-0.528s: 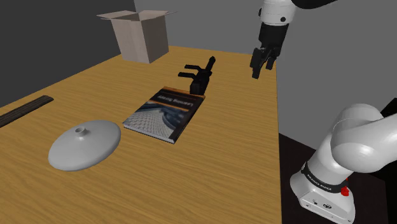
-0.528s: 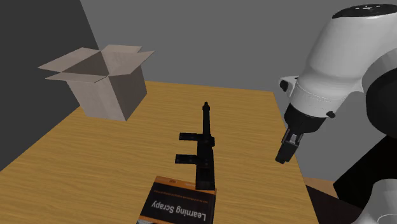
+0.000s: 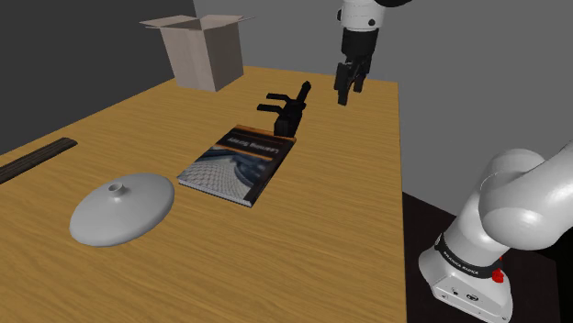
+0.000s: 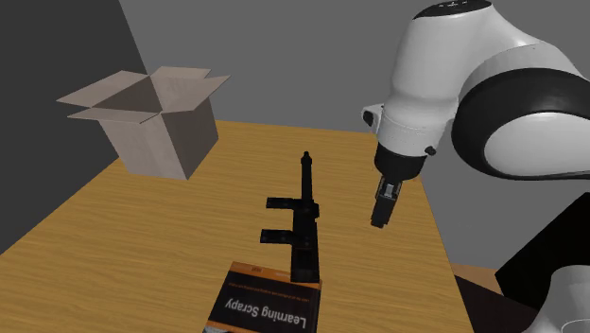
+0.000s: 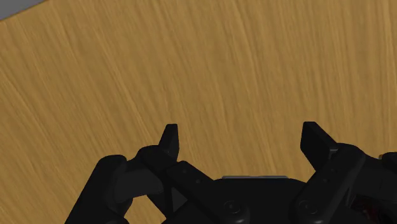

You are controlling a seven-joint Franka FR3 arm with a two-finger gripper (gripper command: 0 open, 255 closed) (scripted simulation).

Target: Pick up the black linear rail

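Observation:
The black linear rail (image 3: 289, 106), a long dark bar with two short side pieces, lies on the wooden table (image 3: 349, 211), one end resting against a book (image 3: 237, 162). In the second exterior view the rail (image 4: 304, 219) runs from the book toward the far edge. My gripper (image 3: 344, 93) hangs above the table, to the shoulder view's right of the rail and apart from it. The second exterior view has the gripper (image 4: 381, 216) pointing down beside the rail. In the wrist view the gripper (image 5: 239, 130) is open, with bare wood between its fingers.
An open cardboard box (image 3: 204, 50) stands at the table's far corner. A grey round lid (image 3: 122, 207) lies near the front, left of the book. A long dark flat strip (image 3: 37, 158) lies at the shoulder view's left edge. The table's right edge (image 3: 401, 174) drops to dark floor.
The gripper has moved toward the shoulder view's left, closer to the rail, still open and above the table. The rail and other objects have not moved.

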